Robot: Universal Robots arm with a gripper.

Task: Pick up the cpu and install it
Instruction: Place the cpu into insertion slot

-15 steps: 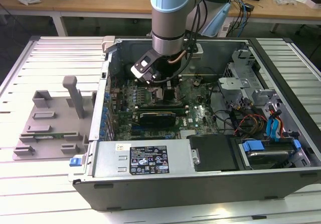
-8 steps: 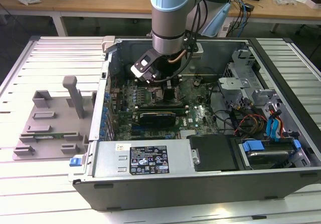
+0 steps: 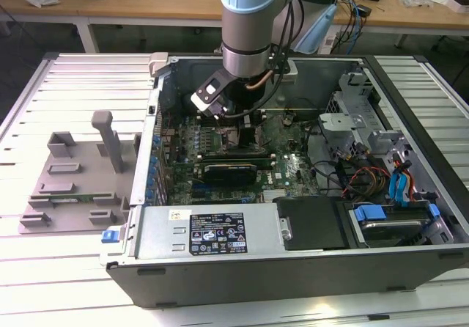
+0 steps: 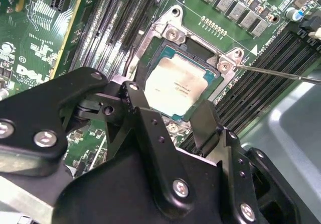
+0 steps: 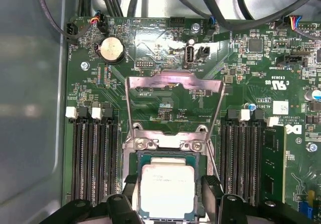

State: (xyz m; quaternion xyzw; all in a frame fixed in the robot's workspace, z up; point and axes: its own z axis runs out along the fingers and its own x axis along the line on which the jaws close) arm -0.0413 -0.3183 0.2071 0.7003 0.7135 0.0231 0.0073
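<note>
The cpu (image 5: pixel 167 190), a flat square chip with a shiny silver top and thin green rim, lies in the socket frame (image 5: pixel 165 144) on the green motherboard. It also shows in the second wrist view as the cpu (image 4: pixel 175 83). My gripper (image 5: pixel 168 200) straddles it, with one black finger (image 5: pixel 129 196) near one edge and the other near the opposite edge. In the second wrist view the gripper (image 4: pixel 170 111) is part open, its fingers apart and not closed on the chip. In the exterior view the gripper (image 3: pixel 245 118) reaches down into the open computer case (image 3: pixel 293 261).
The socket's metal load plate (image 5: pixel 173 103) stands flipped open beyond the chip, and its thin lever rod (image 4: pixel 276 73) sticks out sideways. Memory slots (image 5: pixel 93 158) flank the socket. A grey fixture plate (image 3: pixel 73 188) with upright blocks lies at the exterior view's left of the case.
</note>
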